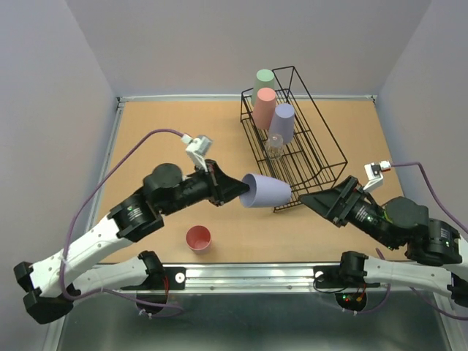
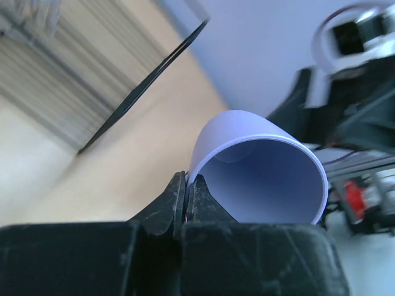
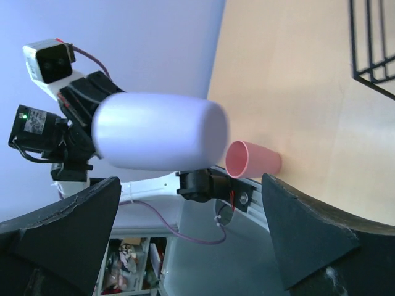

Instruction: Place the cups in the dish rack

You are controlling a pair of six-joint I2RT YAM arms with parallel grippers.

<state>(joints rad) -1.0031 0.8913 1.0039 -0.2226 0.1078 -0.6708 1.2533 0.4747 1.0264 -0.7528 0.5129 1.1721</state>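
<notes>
From above, my left pincer is pressed together on the rim of a lavender cup. The cup hangs on its side over the table with its base pointing to 3 o'clock, just short of the dish rack. My right pincer is spread wide at the cup's 3 o'clock, holding nothing. The rack already carries a green cup, a red cup, a second lavender cup and a clear cup, so its far row looks taken. A salmon cup waits at the held cup's 7 o'clock. My left wrist view shows the fingertips nipping only the thin wall of the lavender cup at 8 o'clock on its mouth. I judge it light, smooth and slightly springy, so it could pivot there, and a hold across the body would be steadier. In my right wrist view, the lavender cup lies crosswise beyond my spread fingers. The salmon cup lies beyond it, and the rack's wires at 1 o'clock are what I must clear.
</notes>
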